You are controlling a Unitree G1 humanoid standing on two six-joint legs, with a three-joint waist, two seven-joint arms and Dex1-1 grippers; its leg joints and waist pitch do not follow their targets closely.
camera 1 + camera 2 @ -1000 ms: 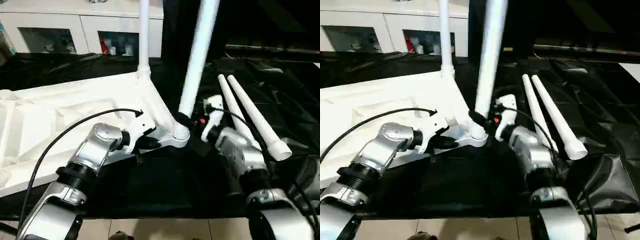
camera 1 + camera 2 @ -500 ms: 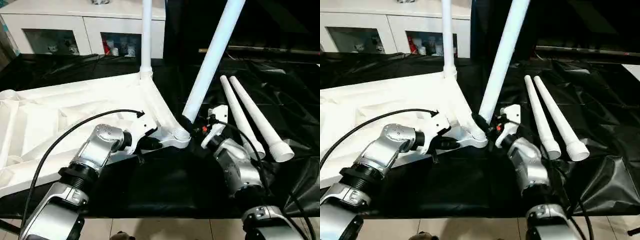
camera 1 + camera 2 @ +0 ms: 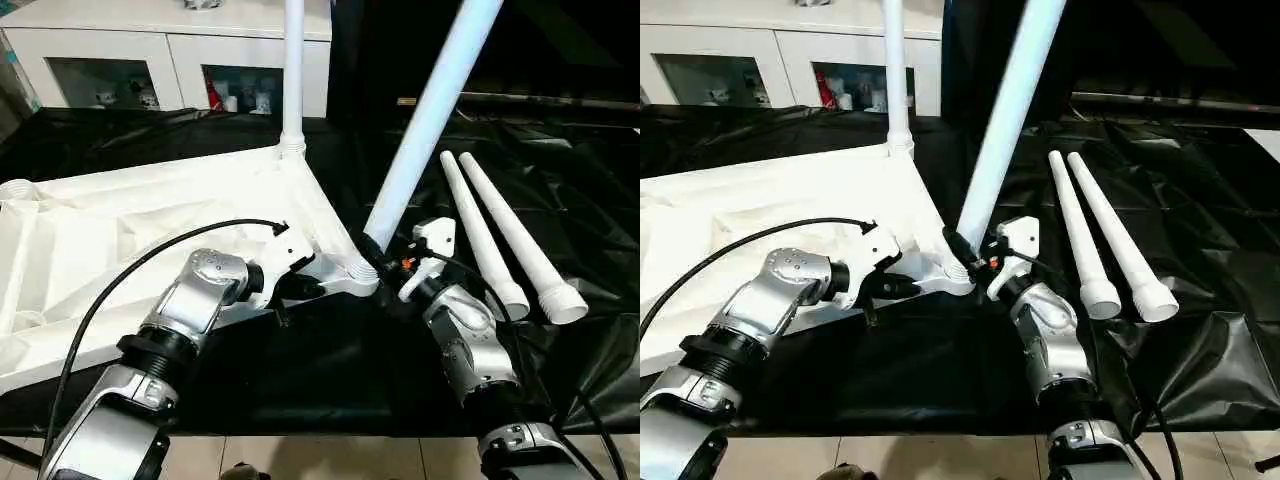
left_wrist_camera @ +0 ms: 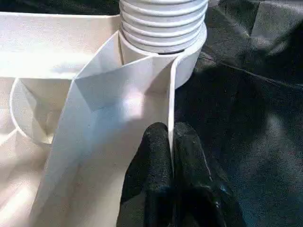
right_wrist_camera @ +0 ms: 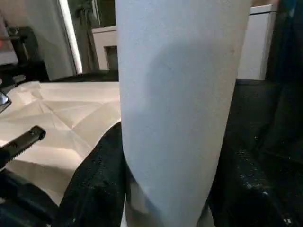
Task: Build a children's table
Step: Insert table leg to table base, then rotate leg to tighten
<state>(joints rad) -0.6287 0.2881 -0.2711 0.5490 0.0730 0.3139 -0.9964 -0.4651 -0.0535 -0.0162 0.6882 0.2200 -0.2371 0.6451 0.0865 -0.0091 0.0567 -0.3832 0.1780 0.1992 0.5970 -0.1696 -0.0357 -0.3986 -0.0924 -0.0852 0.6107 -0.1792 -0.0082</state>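
The children's table top (image 3: 150, 220) lies underside up on the black cover. One white leg (image 3: 292, 70) stands upright in its far corner socket. A second leg (image 3: 430, 110) leans to the right, its ribbed end (image 4: 163, 23) sitting in the near corner socket (image 3: 360, 272). My right gripper (image 3: 378, 255) is shut on this leg just above the socket, with a black finger (image 5: 102, 179) on each side of the tube. My left gripper (image 4: 169, 137) is shut on the thin rim wall of the top, just left of that socket.
Two loose white legs (image 3: 480, 235) (image 3: 520, 240) lie side by side on the black cover to the right of my right arm. A white glass-door cabinet (image 3: 160, 60) stands behind the work table. A black cable (image 3: 130, 270) loops over my left forearm.
The held leg now leans further to the right at its top. My right forearm has swung in closer to the socket. The left gripper keeps its hold on the rim.
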